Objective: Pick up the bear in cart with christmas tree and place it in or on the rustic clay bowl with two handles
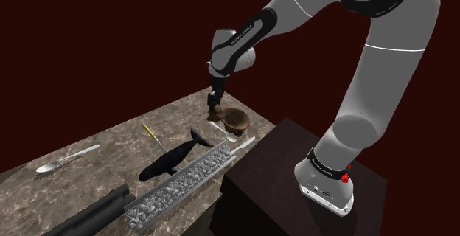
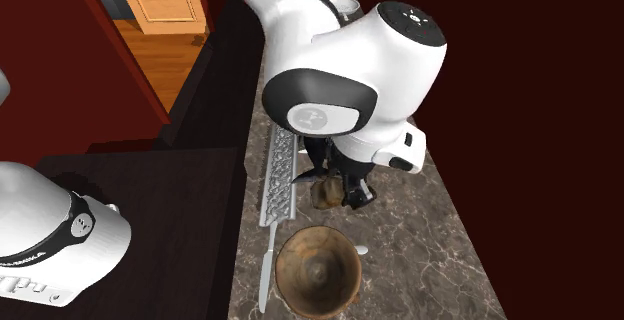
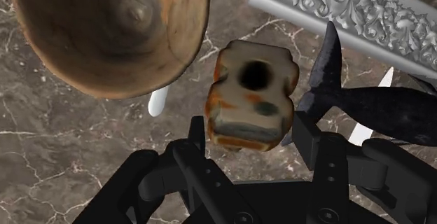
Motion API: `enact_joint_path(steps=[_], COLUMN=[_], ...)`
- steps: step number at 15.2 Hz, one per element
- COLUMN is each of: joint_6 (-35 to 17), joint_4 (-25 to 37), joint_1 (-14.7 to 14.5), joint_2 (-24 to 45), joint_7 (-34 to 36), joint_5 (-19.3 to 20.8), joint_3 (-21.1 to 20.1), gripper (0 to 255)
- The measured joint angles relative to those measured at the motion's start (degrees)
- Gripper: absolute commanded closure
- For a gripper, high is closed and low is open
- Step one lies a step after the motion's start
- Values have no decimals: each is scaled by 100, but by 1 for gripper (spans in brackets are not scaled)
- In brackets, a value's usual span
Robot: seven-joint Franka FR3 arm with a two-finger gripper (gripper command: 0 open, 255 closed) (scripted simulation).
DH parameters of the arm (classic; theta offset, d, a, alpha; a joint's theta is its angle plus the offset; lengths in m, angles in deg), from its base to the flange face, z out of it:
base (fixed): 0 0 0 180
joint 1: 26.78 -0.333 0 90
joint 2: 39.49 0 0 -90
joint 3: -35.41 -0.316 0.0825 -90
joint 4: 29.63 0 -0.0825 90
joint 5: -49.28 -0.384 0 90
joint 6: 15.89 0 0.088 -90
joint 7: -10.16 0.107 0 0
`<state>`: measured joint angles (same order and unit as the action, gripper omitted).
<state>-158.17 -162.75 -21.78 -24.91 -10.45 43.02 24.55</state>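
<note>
Bear-cart figurine point(image 3: 248, 89) is standing on the counter under my open gripper point(image 3: 253, 131), beside the clay bowl point(image 2: 296, 268), lower centre of the second exterior view, still to be clasped for placement.

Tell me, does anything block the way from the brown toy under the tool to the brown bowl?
Nothing visible does. The tool is open over the brown toy, and the bowl sits right beside it, mouth open. A white utensil lies flat on the counter by the bowl, probably too low to matter.
</note>
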Motion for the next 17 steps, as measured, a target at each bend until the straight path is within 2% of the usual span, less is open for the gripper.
enact_joint_path(steps=[10, 17], joint_6=[-249, -765], joint_4=[-951, -974], joint_1=[904, 937], joint_2=[-573, -71], joint_7=[-1505, -1628], joint_5=[-117, -129], joint_3=[507, 532], gripper=[255, 255])
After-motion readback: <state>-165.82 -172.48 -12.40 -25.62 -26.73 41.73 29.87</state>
